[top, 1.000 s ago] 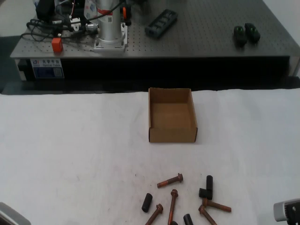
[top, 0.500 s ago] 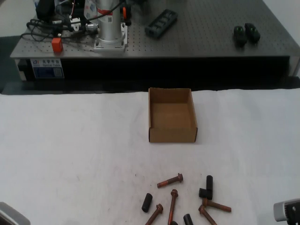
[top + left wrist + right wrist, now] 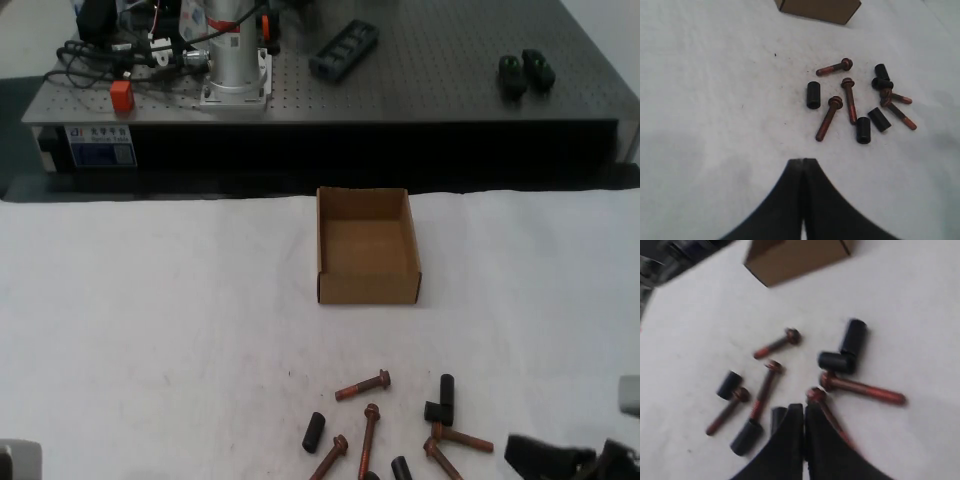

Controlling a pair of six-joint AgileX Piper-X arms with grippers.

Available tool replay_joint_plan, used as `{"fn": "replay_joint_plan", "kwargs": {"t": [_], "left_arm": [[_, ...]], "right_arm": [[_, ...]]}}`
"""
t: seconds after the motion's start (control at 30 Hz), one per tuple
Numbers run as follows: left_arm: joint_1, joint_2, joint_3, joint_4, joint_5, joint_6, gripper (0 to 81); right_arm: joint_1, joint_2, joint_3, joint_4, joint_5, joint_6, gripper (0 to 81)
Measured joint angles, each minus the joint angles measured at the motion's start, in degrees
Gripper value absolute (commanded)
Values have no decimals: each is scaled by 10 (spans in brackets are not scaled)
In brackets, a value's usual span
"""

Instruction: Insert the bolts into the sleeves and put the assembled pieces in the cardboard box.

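Loose bolts point(image 3: 362, 385) and black sleeves point(image 3: 314, 431) lie scattered on the white counter point(image 3: 150, 330) at six o'clock from the open, empty box point(image 3: 367, 285), none assembled yet, while left fingers point(image 3: 789, 192) and right fingers point(image 3: 790, 440) hover close by, closed on nothing, seemingly poised for a first pick.

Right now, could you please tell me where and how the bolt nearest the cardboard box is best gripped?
Probably mid-shank, from straight above, closing across its length: the bolt lies flat on the cloth, touching nothing, with bare cloth either side.
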Motion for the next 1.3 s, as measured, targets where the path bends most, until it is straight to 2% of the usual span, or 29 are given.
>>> {"fn": "replay_joint_plan", "kwargs": {"t": [0.03,0.07,0.17,0.27,0.3,0.33,0.4,0.43,0.5,0.63,0.97,1.13,1.2,1.3], "left_arm": [[0,0,0,-6,0,-2,0],[0,0,0,-13,0,-4,0],[0,0,0,-47,0,-5,45],[0,2,0,-58,0,-5,184],[0,6,0,-59,0,-5,256],[0,6,0,-59,0,-5,301],[0,17,0,-61,0,-5,384],[0,22,0,-61,0,-5,400],[0,33,0,-62,3,-5,401],[0,48,0,-62,22,-5,402],[0,49,0,-62,30,-5,402],[0,49,0,-62,33,-5,402],[0,49,0,-62,34,-5,402],[0,49,0,-62,36,-5,402]], "right_arm": [[0,6,-3,-13,-12,0,236],[0,18,-13,-15,-18,0,269],[5,95,-71,31,-24,-45,246],[14,186,-163,129,-5,-160,235],[16,225,-235,203,21,-239,235],[16,226,-235,211,21,-247,235],[23,298,-298,283,47,-315,235],[27,326,-323,321,59,-343,235],[37,390,-377,388,95,-400,235],[58,485,-448,462,147,-459,235],[114,591,-487,488,182,-490,235],[119,608,-491,480,198,-499,233],[119,619,-491,472,200,-500,196],[119,633,-493,469,203,-500,54]]}}
